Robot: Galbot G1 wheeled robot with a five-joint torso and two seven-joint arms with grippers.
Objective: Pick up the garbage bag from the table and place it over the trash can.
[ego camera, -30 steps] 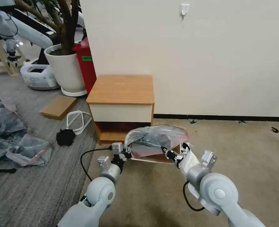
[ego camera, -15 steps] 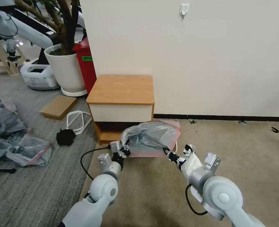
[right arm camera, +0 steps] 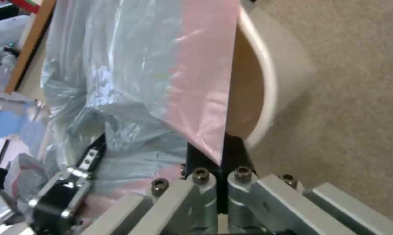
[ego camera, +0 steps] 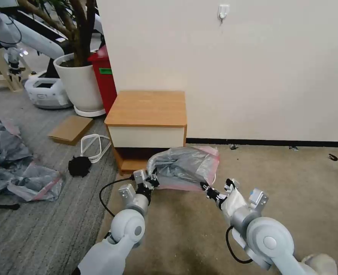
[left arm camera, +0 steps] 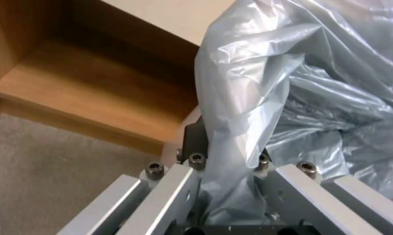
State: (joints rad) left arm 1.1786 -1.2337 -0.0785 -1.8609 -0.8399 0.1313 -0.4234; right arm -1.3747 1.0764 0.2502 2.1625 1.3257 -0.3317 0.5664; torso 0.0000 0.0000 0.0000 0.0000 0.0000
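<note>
Nearest the camera, both arms reach forward over the beige carpet [ego camera: 283, 172]. The left end effector [ego camera: 152, 180] has its fingers pressed onto a gathered fold of the garbage bag [ego camera: 184, 166]; the left wrist view shows crinkled grey plastic [left arm camera: 266, 98] drawn down between the two metal fingers [left arm camera: 179, 192]. The right end effector [ego camera: 206, 187] pinches the bag's pink-red rim band [right arm camera: 205, 81]; in the right wrist view the band's corner tapers to a point between two fingers [right arm camera: 205, 189] set tight together. The garbage bag hangs stretched between the two end effectors, off the floor, draped over the trash can [right arm camera: 266, 81], whose pale rolled rim curves out just beside the pink band. How far the bag covers the rim cannot be told. Directly behind stands the table [ego camera: 148, 109], its tabletop bare, with a cream drawer front and an open shelf [left arm camera: 87, 88] near the left end effector. Farther left on the grey carpet lie a white loop [ego camera: 93, 147], a black clump [ego camera: 79, 166], a cardboard piece [ego camera: 70, 130] and a heap of plastic bags [ego camera: 16, 164]. Beyond are a red bin [ego camera: 104, 76], a white plant pot [ego camera: 79, 84] and the wall [ego camera: 234, 68].
</note>
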